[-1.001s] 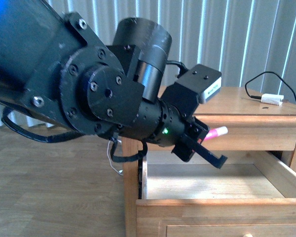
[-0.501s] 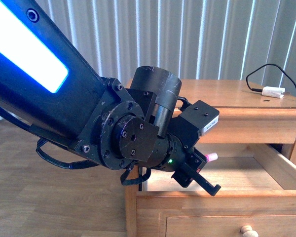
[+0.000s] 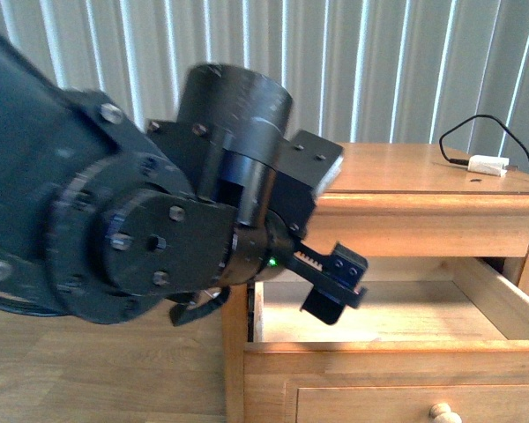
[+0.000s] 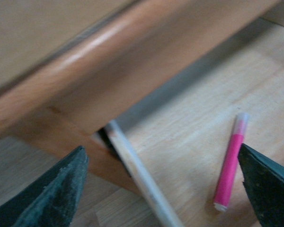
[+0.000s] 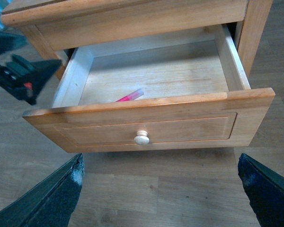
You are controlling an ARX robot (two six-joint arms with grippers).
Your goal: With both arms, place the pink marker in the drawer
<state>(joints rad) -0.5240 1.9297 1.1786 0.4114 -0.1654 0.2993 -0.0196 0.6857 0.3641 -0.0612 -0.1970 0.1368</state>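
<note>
The pink marker (image 5: 130, 96) is lying loose on the floor of the open drawer (image 5: 189, 125), just behind its front panel, while the left tool (image 4: 161, 158) over the drawer's edge and the right tool (image 5: 158, 165) before it are both gaping wide, empty.

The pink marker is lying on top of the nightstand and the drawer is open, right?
Not quite. The drawer is open, but the pink marker lies inside it, flat on its wooden floor, not on top of the nightstand. The right wrist view shows this.
</note>
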